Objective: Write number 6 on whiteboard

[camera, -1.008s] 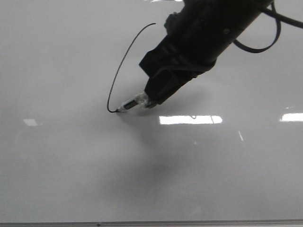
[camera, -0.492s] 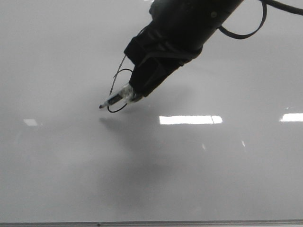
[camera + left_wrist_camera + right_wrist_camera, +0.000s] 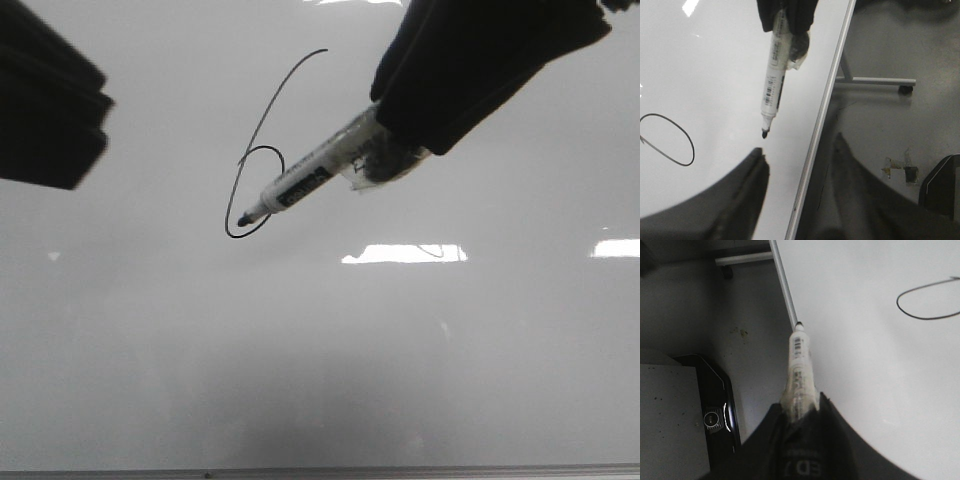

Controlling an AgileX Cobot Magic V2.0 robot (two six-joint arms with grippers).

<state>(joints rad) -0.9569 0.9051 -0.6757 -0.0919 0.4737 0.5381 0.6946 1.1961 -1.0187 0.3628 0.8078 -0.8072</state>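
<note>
We see the whiteboard [image 3: 420, 350] filling the front view, glossy, with bright light patches. The number 6 [image 3: 252, 180] sits left of centre, toward the far part of the board: a long slanted stroke running up to the right, a narrow oval loop at its near end. We note the right gripper [image 3: 400, 140] entering from the far right, fingers clamped on a white marker [image 3: 305, 185] wrapped in clear tape at the grip. The marker points left; its dark tip appears over the loop in this view, and we cannot tell whether it touches. The left gripper [image 3: 45, 110] is a dark blur at the left edge; its fingers are open.
</note>
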